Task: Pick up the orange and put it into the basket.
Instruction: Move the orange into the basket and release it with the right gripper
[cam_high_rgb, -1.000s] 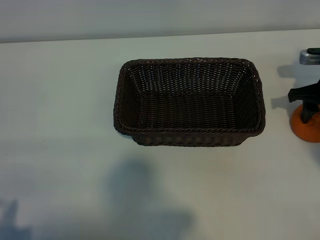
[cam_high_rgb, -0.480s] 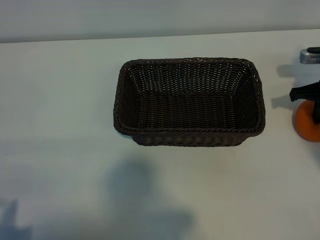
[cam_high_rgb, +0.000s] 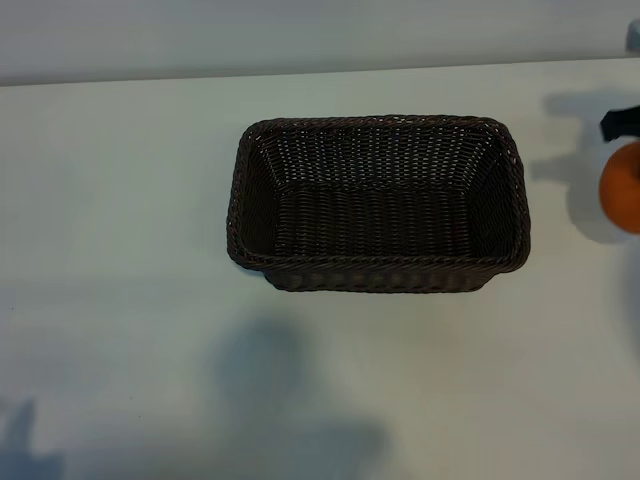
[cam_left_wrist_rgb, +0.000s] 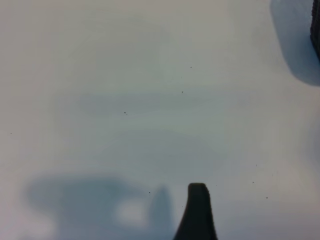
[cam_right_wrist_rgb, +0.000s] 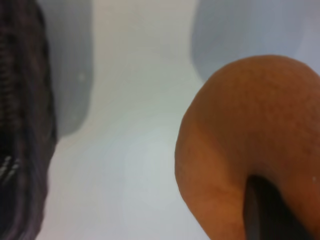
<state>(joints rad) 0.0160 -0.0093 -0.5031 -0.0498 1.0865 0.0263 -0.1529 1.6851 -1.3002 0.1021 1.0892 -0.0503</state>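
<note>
The dark brown wicker basket (cam_high_rgb: 378, 203) sits in the middle of the white table with nothing in it. At the far right edge of the exterior view the orange (cam_high_rgb: 625, 187) hangs above the table and casts its shadow beside and below itself. My right gripper is shut on it: one black finger (cam_high_rgb: 620, 124) shows just above the fruit. In the right wrist view the orange (cam_right_wrist_rgb: 245, 140) fills much of the right half, a dark finger (cam_right_wrist_rgb: 265, 212) presses its skin, and the basket's side (cam_right_wrist_rgb: 20, 125) lies off to one side. Only one finger (cam_left_wrist_rgb: 197, 212) of my left gripper shows, over bare table, holding nothing.
White tabletop (cam_high_rgb: 120, 250) spreads around the basket on all sides, and its far edge meets a pale wall (cam_high_rgb: 300, 35). Arm shadows fall across the near part of the table (cam_high_rgb: 280, 400). A dark sliver of the basket (cam_left_wrist_rgb: 316, 25) shows at a corner of the left wrist view.
The right gripper closed on the orange and lifted it off the table; the fruit now sits higher at the right edge, apart from its shadow. The left arm has not moved.
</note>
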